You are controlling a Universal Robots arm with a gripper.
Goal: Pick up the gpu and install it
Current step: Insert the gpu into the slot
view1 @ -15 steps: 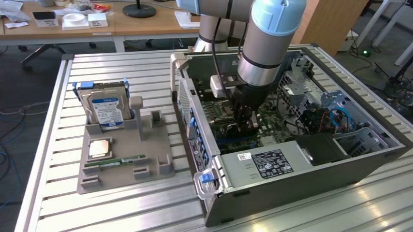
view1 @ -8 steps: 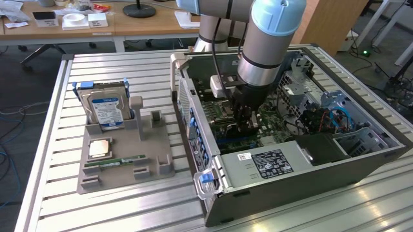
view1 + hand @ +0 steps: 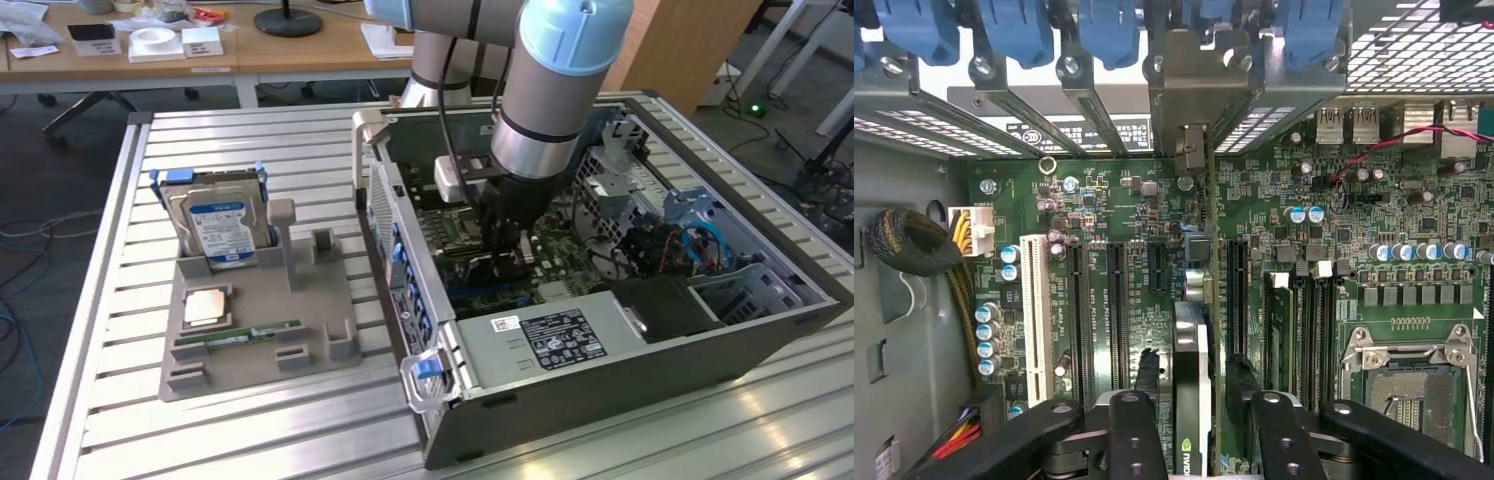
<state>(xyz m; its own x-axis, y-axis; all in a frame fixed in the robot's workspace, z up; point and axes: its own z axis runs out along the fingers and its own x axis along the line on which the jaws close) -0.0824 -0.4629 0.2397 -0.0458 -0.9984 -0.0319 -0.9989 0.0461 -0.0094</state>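
- Arm reaches down into the open computer case [image 3: 601, 370], which lies on the slatted desk [image 3: 267, 430].
- Gripper [image 3: 1192, 425] hangs over the motherboard [image 3: 1294, 250]; fingers [image 3: 1137, 435] stand apart on either side of the gpu [image 3: 1192, 390], gaps visible, not clamped.
- The gpu stands on edge among the expansion slots, its silver bracket [image 3: 1189, 90] up at the case's rear slot wall.
- Exterior view's left: grey parts holder [image 3: 254, 330] with the blue-labelled hard drive [image 3: 224, 232], a RAM stick [image 3: 240, 334] and a CPU [image 3: 204, 306].
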